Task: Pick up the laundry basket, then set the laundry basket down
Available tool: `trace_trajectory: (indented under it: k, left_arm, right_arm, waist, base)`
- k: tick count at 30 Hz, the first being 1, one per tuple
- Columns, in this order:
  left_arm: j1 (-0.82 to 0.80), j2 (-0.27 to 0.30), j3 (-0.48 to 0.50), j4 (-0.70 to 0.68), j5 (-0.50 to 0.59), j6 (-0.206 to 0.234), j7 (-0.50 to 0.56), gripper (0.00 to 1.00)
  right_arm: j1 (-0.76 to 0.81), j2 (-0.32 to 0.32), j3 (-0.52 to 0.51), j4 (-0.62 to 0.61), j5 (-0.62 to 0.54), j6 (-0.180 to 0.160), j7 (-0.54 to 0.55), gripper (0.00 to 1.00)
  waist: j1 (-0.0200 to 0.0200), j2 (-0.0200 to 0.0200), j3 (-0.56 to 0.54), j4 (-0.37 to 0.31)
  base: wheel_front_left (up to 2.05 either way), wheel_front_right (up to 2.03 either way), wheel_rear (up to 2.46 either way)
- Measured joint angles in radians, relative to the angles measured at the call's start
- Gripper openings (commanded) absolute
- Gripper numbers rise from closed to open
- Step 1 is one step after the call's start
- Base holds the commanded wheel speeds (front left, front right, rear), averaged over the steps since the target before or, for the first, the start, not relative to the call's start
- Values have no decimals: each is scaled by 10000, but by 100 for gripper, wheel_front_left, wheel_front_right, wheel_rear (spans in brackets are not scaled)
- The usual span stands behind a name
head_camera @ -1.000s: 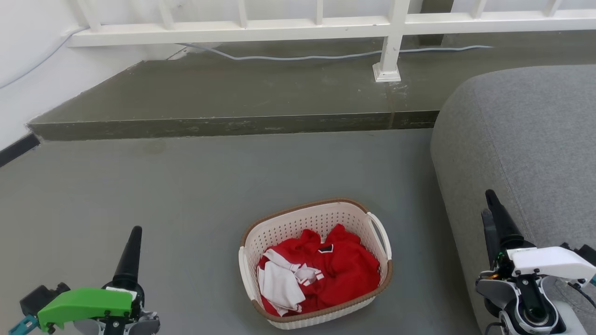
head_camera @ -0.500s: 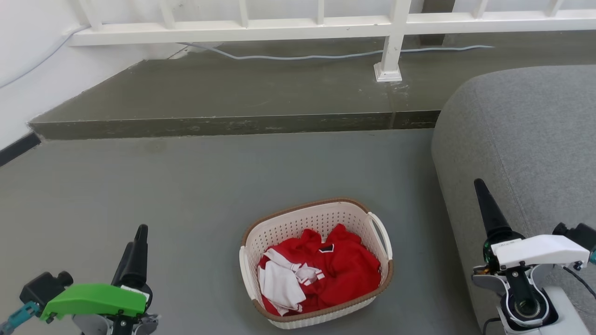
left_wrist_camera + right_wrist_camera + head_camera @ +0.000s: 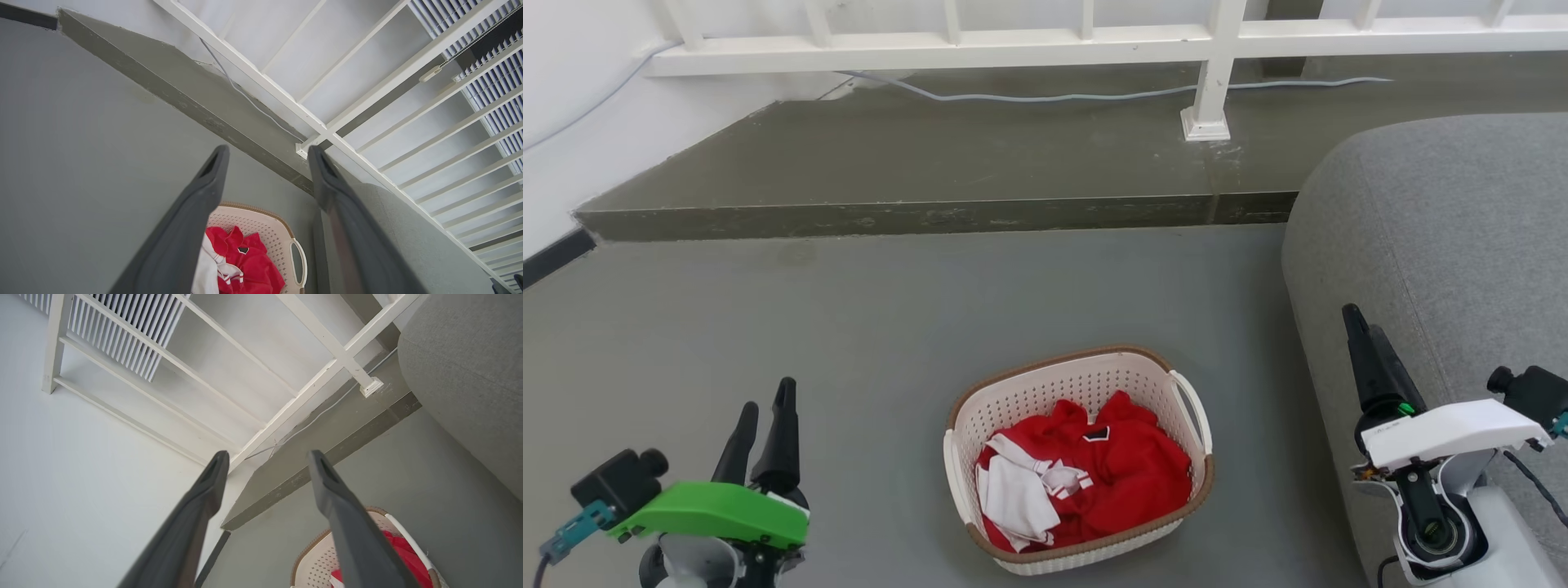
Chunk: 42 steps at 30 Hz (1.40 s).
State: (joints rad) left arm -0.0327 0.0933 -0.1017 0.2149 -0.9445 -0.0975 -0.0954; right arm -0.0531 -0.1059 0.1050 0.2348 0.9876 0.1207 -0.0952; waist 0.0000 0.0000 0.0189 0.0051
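Note:
The laundry basket (image 3: 1045, 392), cream perforated plastic with a brown rim, stands on the grey floor at the bottom centre of the head view, holding red and white clothes (image 3: 1086, 482). One white loop handle (image 3: 1194, 408) shows on its right side. My left gripper (image 3: 766, 394) is open at the lower left, well apart from the basket. My right gripper (image 3: 1362, 320) is at the lower right against the sofa, also clear of it. In the left wrist view the basket (image 3: 267, 228) lies beyond my gripper (image 3: 267, 153). The right wrist view shows my gripper (image 3: 265, 457) open, with the basket (image 3: 314, 563) beyond it.
A grey sofa (image 3: 1445, 245) fills the right side, close to the basket. A raised dark step (image 3: 931, 163) crosses the back, with a white railing (image 3: 1094, 41), its post (image 3: 1209, 90) and a pale cable (image 3: 1094, 96). A white wall (image 3: 572, 122) stands at the left.
My left gripper has turned so both fingers show apart and has risen a little. My right gripper has moved up and leftward along the sofa. The basket has not moved.

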Motion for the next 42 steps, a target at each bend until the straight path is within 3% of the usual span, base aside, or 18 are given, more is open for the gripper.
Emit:
trace_trajectory:
  k: [42]
  left_arm:
    - [-237, -174, -554, -585, 5641, 6, -1373, 100]
  right_arm:
    - [-91, 186, 399, -209, -6381, -393, -1381, 100]
  waist:
    - [0, 0, 3, 114]
  base:
    - [0, 0, 0]
